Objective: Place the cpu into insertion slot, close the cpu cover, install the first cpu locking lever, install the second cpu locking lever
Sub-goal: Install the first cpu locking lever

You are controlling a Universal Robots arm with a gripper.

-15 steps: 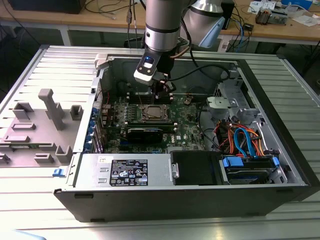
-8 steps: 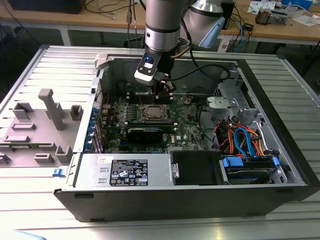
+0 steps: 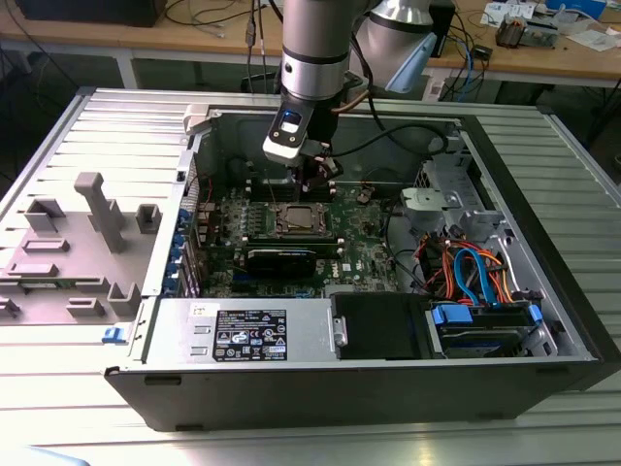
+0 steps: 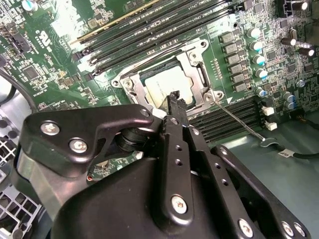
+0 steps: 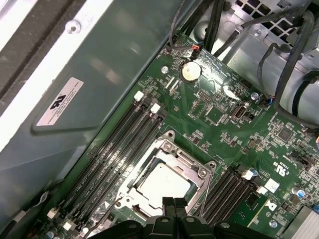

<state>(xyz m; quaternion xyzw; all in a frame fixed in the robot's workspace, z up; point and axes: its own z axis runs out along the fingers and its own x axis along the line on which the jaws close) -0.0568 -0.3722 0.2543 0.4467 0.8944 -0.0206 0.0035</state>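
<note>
The cpu (image 4: 169, 83) (image 5: 162, 181) lies flat in the insertion slot (image 3: 298, 219), its silvery top showing through the square window of the cpu cover (image 4: 197, 69) (image 5: 183, 158). That cover is down over the socket. A thin wire locking lever (image 4: 240, 121) sticks out from one corner of the socket across the memory slots. My gripper (image 3: 316, 181) (image 4: 175, 97) (image 5: 174, 202) hangs just above the socket's edge. Its two black fingertips are pressed together with nothing between them.
Long black memory slots (image 5: 117, 149) (image 4: 149, 27) flank the socket on both sides. The open case's metal wall (image 5: 75, 89) rises close behind. Orange and blue cables (image 3: 475, 272) and a drive cage lie at the exterior view's right; a grey fixture (image 3: 97, 209) stands at its left.
</note>
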